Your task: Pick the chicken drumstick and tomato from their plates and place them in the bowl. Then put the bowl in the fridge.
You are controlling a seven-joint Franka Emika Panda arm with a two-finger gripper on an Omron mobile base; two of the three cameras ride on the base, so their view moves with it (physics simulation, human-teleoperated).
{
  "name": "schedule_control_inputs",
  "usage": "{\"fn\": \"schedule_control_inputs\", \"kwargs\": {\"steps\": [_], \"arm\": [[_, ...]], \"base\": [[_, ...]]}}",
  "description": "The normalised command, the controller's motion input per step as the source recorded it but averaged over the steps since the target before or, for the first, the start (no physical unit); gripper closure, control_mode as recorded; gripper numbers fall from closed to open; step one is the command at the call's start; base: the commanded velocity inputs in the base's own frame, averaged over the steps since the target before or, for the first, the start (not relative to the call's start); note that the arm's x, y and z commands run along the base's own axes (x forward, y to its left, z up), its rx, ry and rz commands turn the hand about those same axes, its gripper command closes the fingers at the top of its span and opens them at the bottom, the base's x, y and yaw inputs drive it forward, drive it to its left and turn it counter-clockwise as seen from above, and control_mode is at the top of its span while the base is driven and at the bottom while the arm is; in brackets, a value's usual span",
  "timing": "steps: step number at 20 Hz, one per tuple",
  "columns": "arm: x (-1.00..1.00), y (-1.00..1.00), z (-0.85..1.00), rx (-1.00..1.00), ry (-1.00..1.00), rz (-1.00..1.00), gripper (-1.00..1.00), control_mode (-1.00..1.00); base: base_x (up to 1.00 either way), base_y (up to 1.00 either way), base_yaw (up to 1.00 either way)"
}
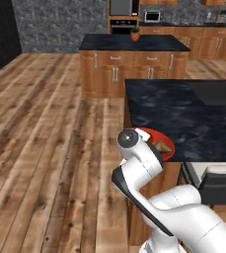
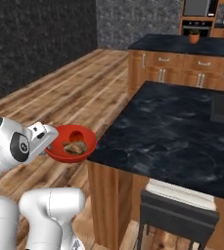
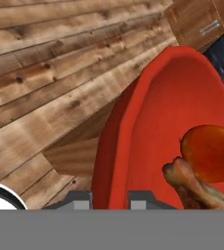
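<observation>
The shallow round bright red bowl point(image 2: 70, 145) is serving as the landmark here, and it is hanging in the air beside the corner of the dark marbled stone worktop point(image 2: 167, 132), over the brown wooden plank floor point(image 2: 69, 93). Left of the bowl in the right base view, the white arm's tool point(image 2: 49, 138) is reaching in from the robot's side and is gripping the bowl by its near rim. In the hand view the 2 dark fingertips point(image 3: 84, 201) are sitting on either side of that red rim, closed tightly on it, with the bowl wall point(image 3: 133, 146) rising straight up from between them.

Inside the bowl, the small tan-brown lumpy chicken drumstick point(image 3: 194, 185) is lying on the bottom, its knobbly end pointing toward the gripped rim. The small round red tomato point(image 3: 209, 152) is resting just behind the drumstick and is touching it. In the right base view the drumstick point(image 2: 74, 147) is showing as a brown lump in the bowl's middle.

Right of the bowl, the worktop is stretching away, carried on orange-brown wooden cabinet sides point(image 2: 106, 200). In the left base view the bowl point(image 1: 160, 143) is peeking out behind the arm's white wrist, at the worktop's near left corner. Beyond the bowl, a second dark-topped wooden island point(image 1: 134, 59) with silver handles is standing, carrying a small potted plant point(image 1: 134, 34).
</observation>
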Motion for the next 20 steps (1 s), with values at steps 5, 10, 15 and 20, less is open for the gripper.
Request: {"fn": "schedule_control_inputs", "kwargs": {"steps": [5, 10, 15, 20], "arm": [[0.00, 0.00, 0.00, 0.00, 0.00, 0.00, 1.00, 1.00], [0.00, 0.00, 0.00, 0.00, 0.00, 0.00, 1.00, 1.00], [0.00, 0.00, 0.00, 0.00, 0.00, 0.00, 1.00, 1.00], [0.00, 0.00, 0.00, 0.00, 0.00, 0.00, 1.00, 1.00]], "base": [[0.07, 0.90, 0.00], [0.22, 0.86, 0.00], [0.41, 0.76, 0.00], [0.55, 0.63, 0.00]]}}
